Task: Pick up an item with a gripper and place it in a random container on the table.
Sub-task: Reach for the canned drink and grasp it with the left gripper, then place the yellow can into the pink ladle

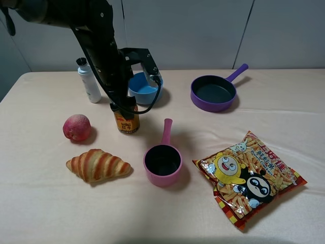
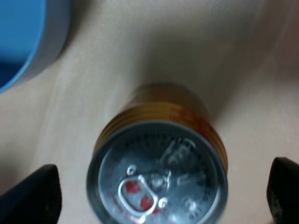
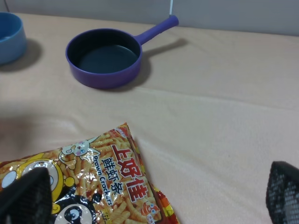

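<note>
The gold-yellow can stands upright on the table, between the peach and the pink saucepan. My left gripper is right above the can's top. In the left wrist view the can shows its silver pull-tab top, with the gripper open. One black finger stands on each side of the can, and both are apart from it. My right gripper is open and empty, short of the snack bag. It does not show in the exterior view.
A blue bowl and a white bottle stand behind the can. A peach and a croissant lie at the left. A purple frying pan sits at the back right and a snack bag at the front right.
</note>
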